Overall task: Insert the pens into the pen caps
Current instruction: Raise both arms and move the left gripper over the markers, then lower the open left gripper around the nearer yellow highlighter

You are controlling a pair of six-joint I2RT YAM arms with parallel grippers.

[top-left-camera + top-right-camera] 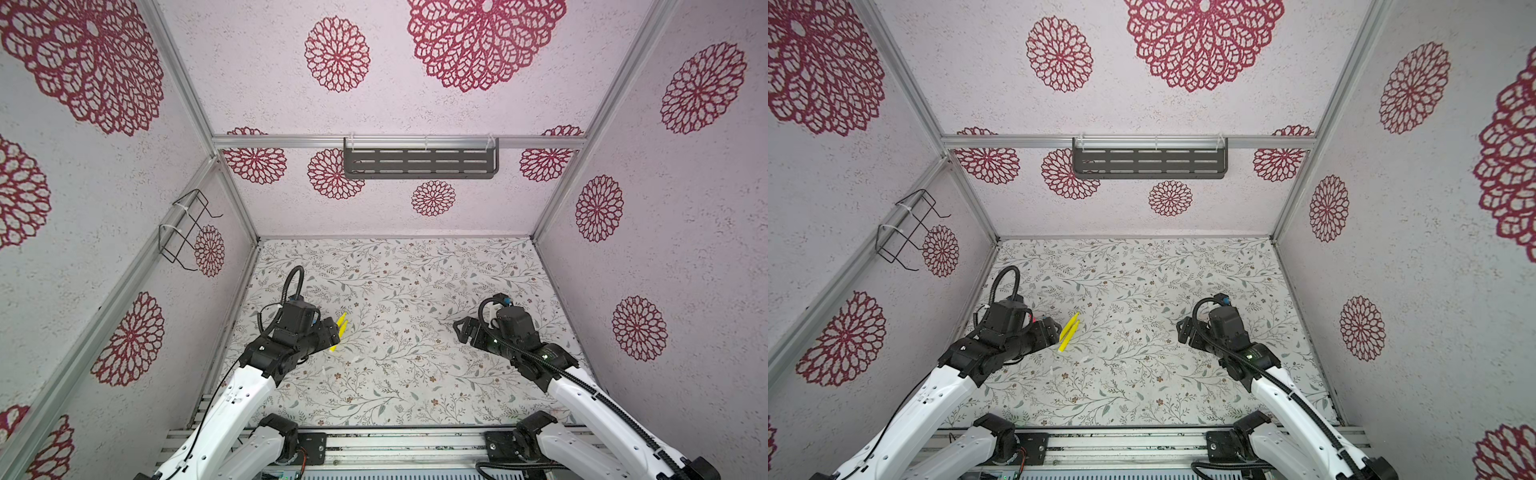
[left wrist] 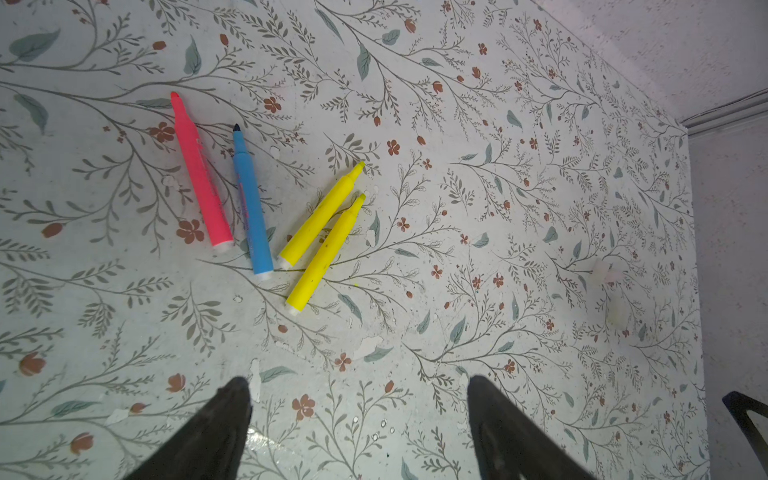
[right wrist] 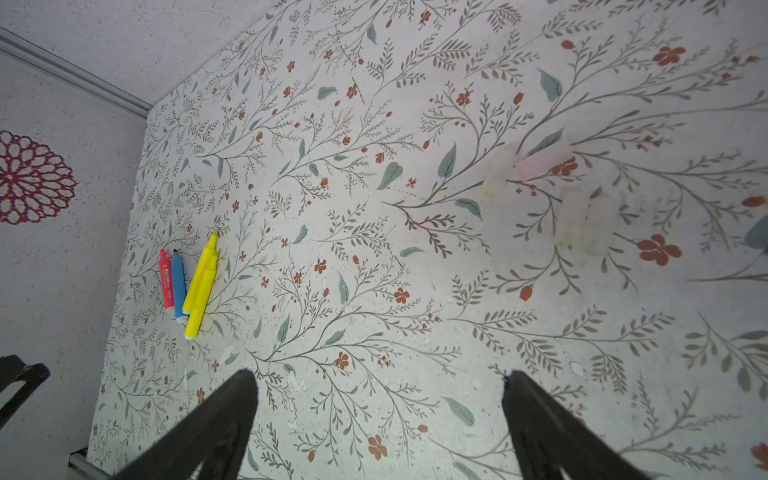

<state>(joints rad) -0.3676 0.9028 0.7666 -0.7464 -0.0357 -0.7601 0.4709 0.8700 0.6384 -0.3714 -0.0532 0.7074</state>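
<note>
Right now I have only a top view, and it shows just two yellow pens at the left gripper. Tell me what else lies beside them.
Observer: The left wrist view shows a pink pen and a blue pen lying side by side next to the yellow pens.
Operator: Find me the caps.
Observer: The right wrist view shows four pale, clear caps lying loose in a cluster ahead of the right gripper, well apart from the pens.
Operator: Check the pen tips.
Observer: All four tips are bare; no cap is on any pen.
Operator: Report the left gripper.
Observer: The left gripper is open, with only the table between its fingers.
</note>
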